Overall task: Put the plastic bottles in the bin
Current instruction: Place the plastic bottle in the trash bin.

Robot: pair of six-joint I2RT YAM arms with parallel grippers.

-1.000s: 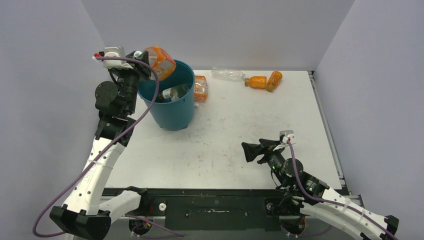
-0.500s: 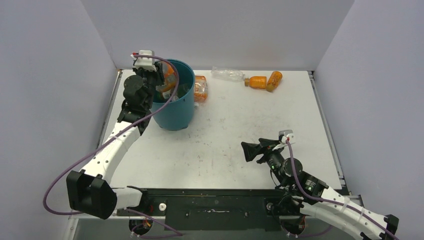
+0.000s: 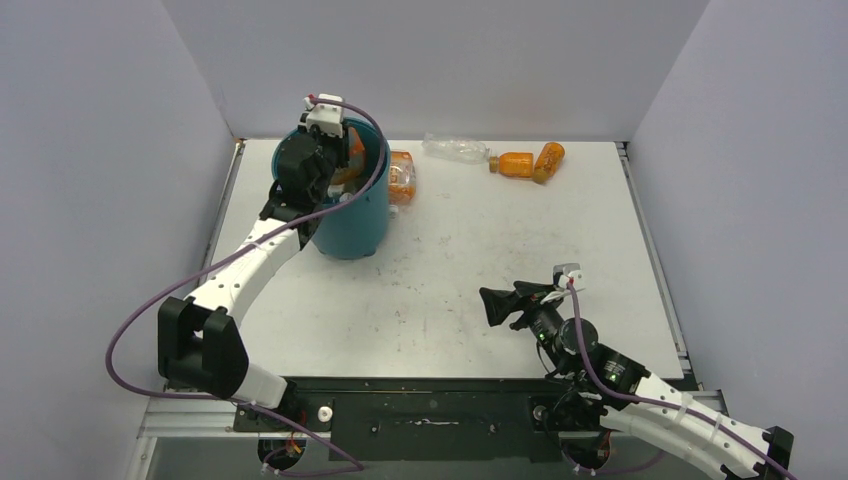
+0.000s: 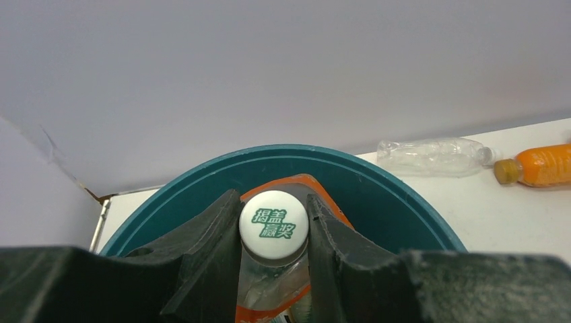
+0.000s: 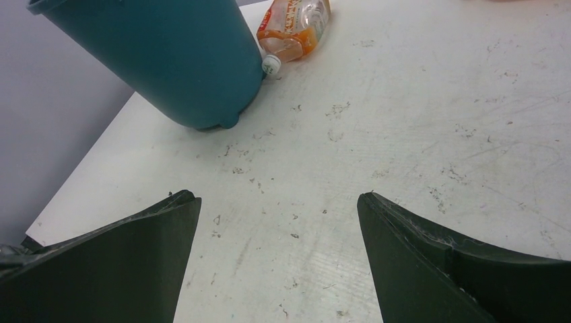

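The left arm (image 3: 240, 275) reaches up from its base and bends over the bin (image 3: 365, 220). The left gripper (image 4: 274, 222) hangs right over the open top of the bin. It is squeezed tight on one bottle (image 4: 274, 235), with a finger on each side, just by the white cap. The cap points at the wrist camera and has green writing on it. The rest of this bottle, clear with an orange label, hangs down inside the blue rim. The right arm (image 3: 640, 385) lies low over the near right part of the table (image 3: 450, 270). The right gripper (image 5: 277, 196) has its jaws spread wide and holds nothing; only bare table shows between them. A second bottle (image 3: 402, 177) with an orange label lies on its side, touching or nearly touching the right side of the bin. A clear bottle (image 3: 455, 149) and two orange bottles (image 3: 516, 163) lie by the far edge, well away from both grippers. One second ago the left arm was out by the left wall and held the bottle high, above the left rim. Now the arm has swung in and the bottle sits lower, inside the bin's mouth. The right arm has hardly moved.
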